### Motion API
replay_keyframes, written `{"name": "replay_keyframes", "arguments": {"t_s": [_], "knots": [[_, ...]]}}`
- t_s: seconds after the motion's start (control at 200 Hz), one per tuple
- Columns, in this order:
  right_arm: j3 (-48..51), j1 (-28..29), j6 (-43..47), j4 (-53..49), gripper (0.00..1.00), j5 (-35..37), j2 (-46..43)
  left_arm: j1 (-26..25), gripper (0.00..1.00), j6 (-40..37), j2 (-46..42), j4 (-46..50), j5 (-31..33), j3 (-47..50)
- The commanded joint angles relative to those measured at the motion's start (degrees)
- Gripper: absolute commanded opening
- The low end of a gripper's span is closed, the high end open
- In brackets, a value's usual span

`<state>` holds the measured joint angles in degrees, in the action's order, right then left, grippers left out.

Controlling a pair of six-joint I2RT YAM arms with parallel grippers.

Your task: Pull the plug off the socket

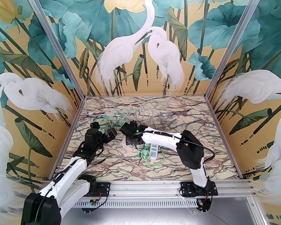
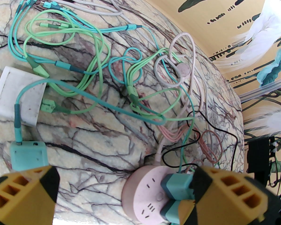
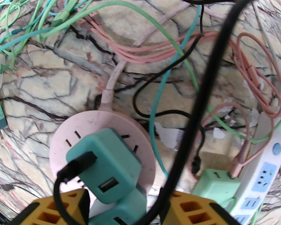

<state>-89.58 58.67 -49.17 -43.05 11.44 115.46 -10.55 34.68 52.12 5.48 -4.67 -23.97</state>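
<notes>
Pink round socket [image 1: 127, 147] mid marble table [image 1: 178, 116], under right gripper [image 1: 131, 137] | left wrist: left gripper [image 2: 124, 179] spread wide, holding nothing; teal plugs [image 2: 178, 186] seated in socket | right wrist: fingers [image 3: 61, 210] flank lower teal plug [image 3: 121, 207]; clamped or not, cannot tell

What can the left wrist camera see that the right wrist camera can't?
Left wrist view: the painted white bird on the wall and a round pink cable disc among the wires. Right wrist view: a white power strip with blue sockets, a light green adapter beside it, and a black USB plug stuck in the upper teal adapter. Both: the round pink socket carrying that adapter and the lower teal adapter, plus salmon-pink cables on the marble table.
</notes>
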Motion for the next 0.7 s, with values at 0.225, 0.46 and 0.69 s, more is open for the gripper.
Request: {"name": "replay_keyframes", "arguments": {"t_s": [0.225, 0.46, 0.69], "knots": [[-5.5, -0.2, 7.5, -9.8, 0.66, 4.3, -2.9, -0.3, 1.00, -0.7, 0.3, -1.6, -0.7, 1.0], [-7.4, 1.8, -1.6, -11.6, 0.67, 7.5, -3.9, -0.3, 1.00, -0.5, 0.2, -1.6, -0.9, 1.1], [-6.8, 2.6, -14.3, -13.8, 0.66, 8.1, -3.5, -0.3, 1.00, 0.0, 0.2, -1.9, -1.5, 1.4]]}}
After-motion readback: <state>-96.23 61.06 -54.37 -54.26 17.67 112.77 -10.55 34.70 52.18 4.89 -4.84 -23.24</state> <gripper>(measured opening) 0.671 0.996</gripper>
